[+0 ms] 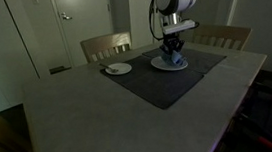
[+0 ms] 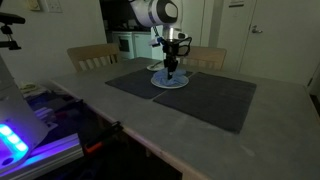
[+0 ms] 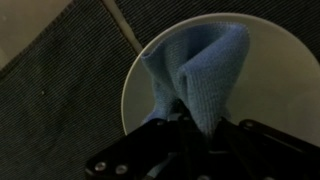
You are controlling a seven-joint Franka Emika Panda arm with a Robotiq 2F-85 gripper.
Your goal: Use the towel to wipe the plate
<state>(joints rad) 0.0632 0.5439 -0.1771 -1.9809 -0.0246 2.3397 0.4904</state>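
A white plate [image 3: 260,60] sits on a dark placemat [image 3: 60,110]; it shows in both exterior views [image 1: 169,66] [image 2: 172,84]. A light blue towel [image 3: 200,70] lies bunched on the plate. My gripper [image 3: 185,125] is shut on the towel's near end and holds it up in a peak on the plate. In both exterior views the gripper [image 1: 173,53] [image 2: 172,68] stands straight above the plate with the towel [image 1: 172,57] under it.
A second small white plate [image 1: 118,69] with a utensil lies on the placemat's far corner. Wooden chairs [image 1: 105,46] [image 1: 223,36] stand behind the table. A device with blue and purple lights [image 2: 20,140] sits near the table edge.
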